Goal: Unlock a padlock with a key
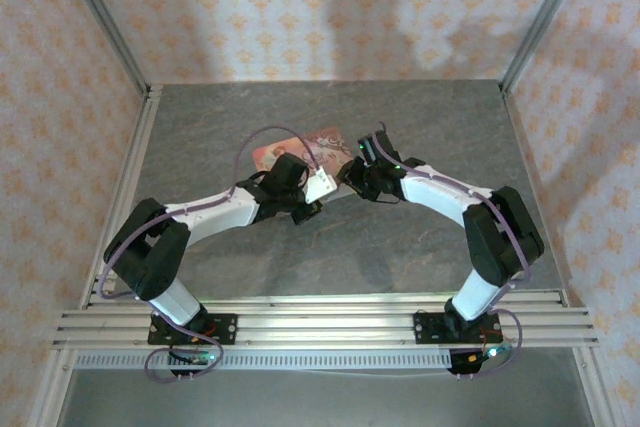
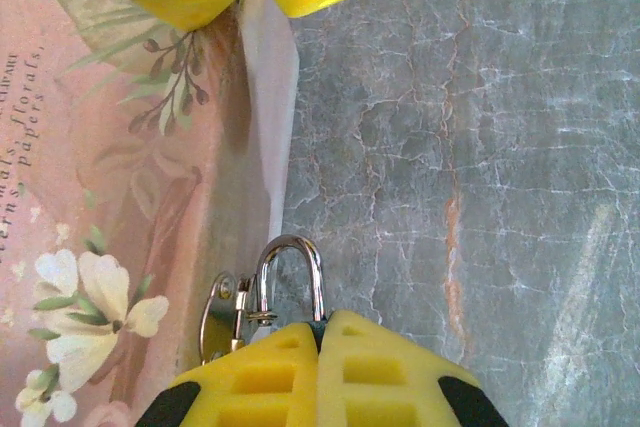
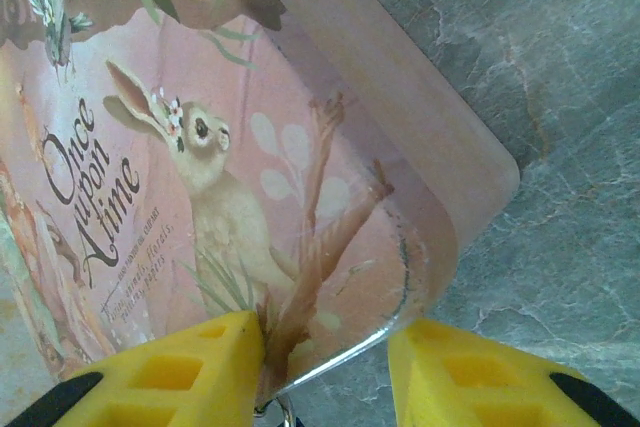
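My left gripper (image 2: 325,322) is shut at the padlock (image 2: 291,269). Its blue body is almost hidden behind the yellow fingers and only the silver shackle sticks out. The shackle passes through the small metal hasp (image 2: 222,312) on the side of the pink tin (image 2: 110,197). My right gripper (image 3: 325,332) is open with its jaws astride a corner of the tin (image 3: 250,147), and a bit of the shackle (image 3: 285,412) shows below. From above, both grippers (image 1: 300,192) (image 1: 365,172) meet at the tin's near edge (image 1: 300,147). The key is out of view.
The grey stone-look table (image 1: 420,117) stretches to the right and behind the tin. Patterned walls and metal posts (image 1: 100,17) close in the sides and back. An aluminium rail (image 1: 320,317) carrying both arm bases runs along the near edge.
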